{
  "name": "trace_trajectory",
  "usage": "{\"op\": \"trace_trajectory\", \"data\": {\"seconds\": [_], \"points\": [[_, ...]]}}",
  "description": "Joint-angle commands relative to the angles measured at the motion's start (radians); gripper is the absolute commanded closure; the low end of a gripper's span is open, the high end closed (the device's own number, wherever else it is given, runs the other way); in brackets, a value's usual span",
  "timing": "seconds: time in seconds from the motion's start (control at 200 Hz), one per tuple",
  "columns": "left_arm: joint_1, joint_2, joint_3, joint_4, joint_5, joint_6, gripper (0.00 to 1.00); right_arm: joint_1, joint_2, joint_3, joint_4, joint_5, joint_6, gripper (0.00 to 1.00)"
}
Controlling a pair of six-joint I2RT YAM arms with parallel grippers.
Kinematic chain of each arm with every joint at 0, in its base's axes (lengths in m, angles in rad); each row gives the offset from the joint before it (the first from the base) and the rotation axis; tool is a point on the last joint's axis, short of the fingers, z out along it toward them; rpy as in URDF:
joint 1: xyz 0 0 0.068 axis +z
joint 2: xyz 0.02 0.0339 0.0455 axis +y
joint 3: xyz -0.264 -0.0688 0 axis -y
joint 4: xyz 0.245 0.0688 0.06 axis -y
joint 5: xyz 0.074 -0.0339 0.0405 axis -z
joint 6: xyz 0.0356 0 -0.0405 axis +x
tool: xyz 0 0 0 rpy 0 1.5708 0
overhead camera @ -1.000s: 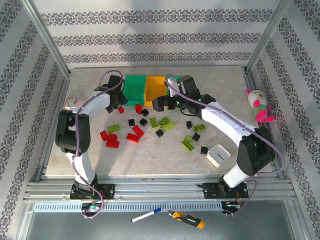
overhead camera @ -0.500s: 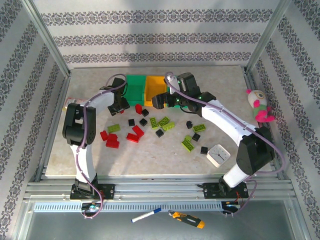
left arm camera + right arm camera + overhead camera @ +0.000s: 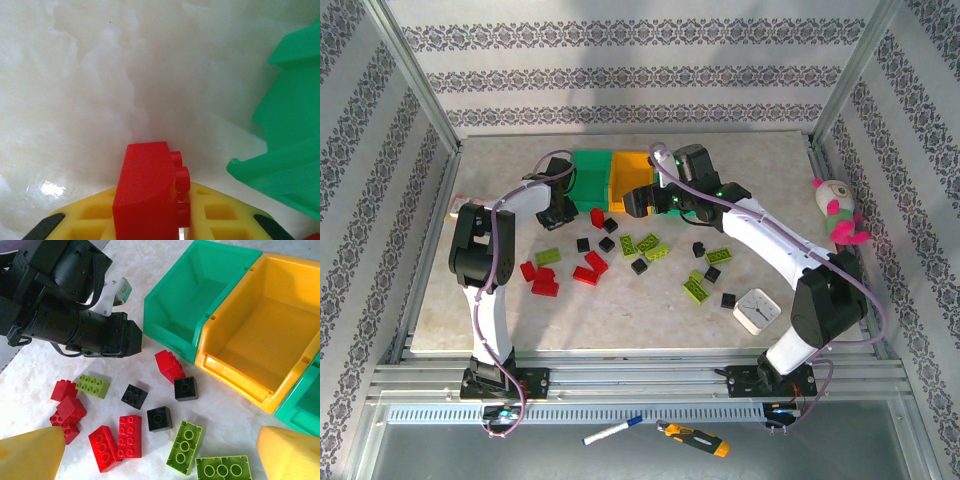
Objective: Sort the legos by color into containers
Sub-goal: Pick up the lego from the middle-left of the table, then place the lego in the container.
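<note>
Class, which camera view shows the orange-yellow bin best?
Right wrist view: the orange-yellow bin sits close, its open inside plainly visible. The top external view shows it small, partly covered by the right arm.

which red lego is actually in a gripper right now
The red brick pinched between the left gripper's fingers, close beside a green bin. Every other red brick lies loose on the table.
</note>
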State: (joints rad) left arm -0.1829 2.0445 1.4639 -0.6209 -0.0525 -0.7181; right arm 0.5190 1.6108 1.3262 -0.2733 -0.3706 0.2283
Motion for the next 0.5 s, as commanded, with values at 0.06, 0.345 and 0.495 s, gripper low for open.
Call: {"op": "trace_trajectory", "data": {"seconds": [0.06,0.345,0.495], "points": [[-0.009,-0.117,-0.055,-0.06,-0.061,-0.028,0.83,-0.009,-0.008,-0.007,-0.005,-0.038,-0.005,0.02],[-0.093,-0.285,-0.039,-0.112,-0.107,-0.056,0.84,-0.007,-0.011,-0.027,0.028,-0.036,0.01,0.02],[-0.115,-0.229,0.094,-0.123,-0.083,-0.02,0.84,-0.005,-0.012,-0.039,0.048,-0.024,0.019,0.02]]}}
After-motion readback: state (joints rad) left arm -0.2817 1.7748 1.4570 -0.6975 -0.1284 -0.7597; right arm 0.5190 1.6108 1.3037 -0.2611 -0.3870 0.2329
